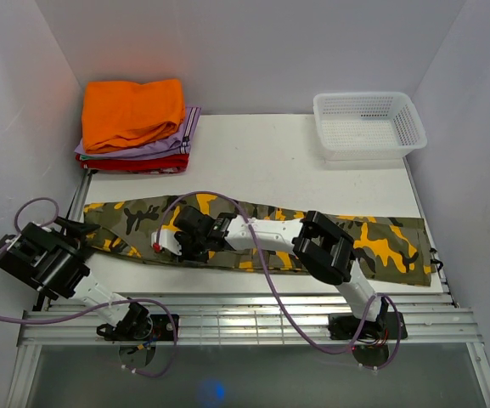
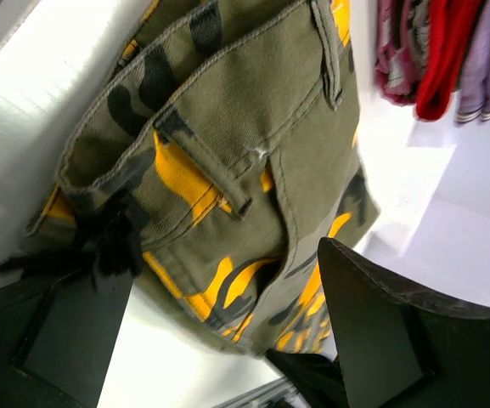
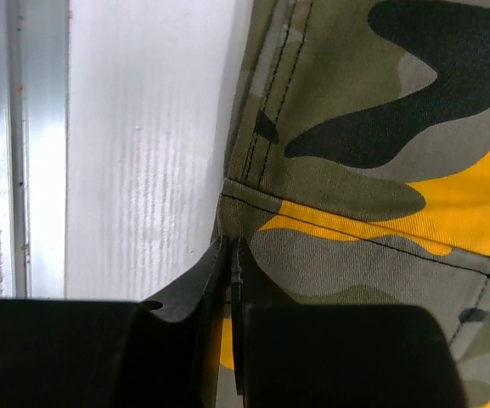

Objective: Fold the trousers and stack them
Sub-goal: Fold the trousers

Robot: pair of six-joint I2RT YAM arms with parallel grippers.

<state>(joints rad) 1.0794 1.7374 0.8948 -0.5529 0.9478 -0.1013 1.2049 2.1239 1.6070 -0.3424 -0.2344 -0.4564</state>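
Note:
The camouflage trousers (image 1: pixel 389 246) lie stretched out flat across the table, waist at the left and leg ends at the right. My left gripper (image 1: pixel 79 228) is at the waist end, open, with the waistband (image 2: pixel 228 170) just ahead of its spread fingers (image 2: pixel 372 331) and nothing held. My right arm reaches left across the trousers. Its gripper (image 1: pixel 165 244) is shut on the near edge of the cloth, and the right wrist view shows the fingers (image 3: pixel 230 259) pinched together on a seamed edge (image 3: pixel 355 221) lying on the table.
A stack of folded clothes stands at the back left: plain orange (image 1: pixel 132 110) on top, lilac (image 1: pixel 187 127) and red (image 1: pixel 134 163) below; it also shows in the left wrist view (image 2: pixel 448 51). A white mesh basket (image 1: pixel 368 123) is at the back right. A metal rail (image 1: pixel 253 323) runs along the near edge.

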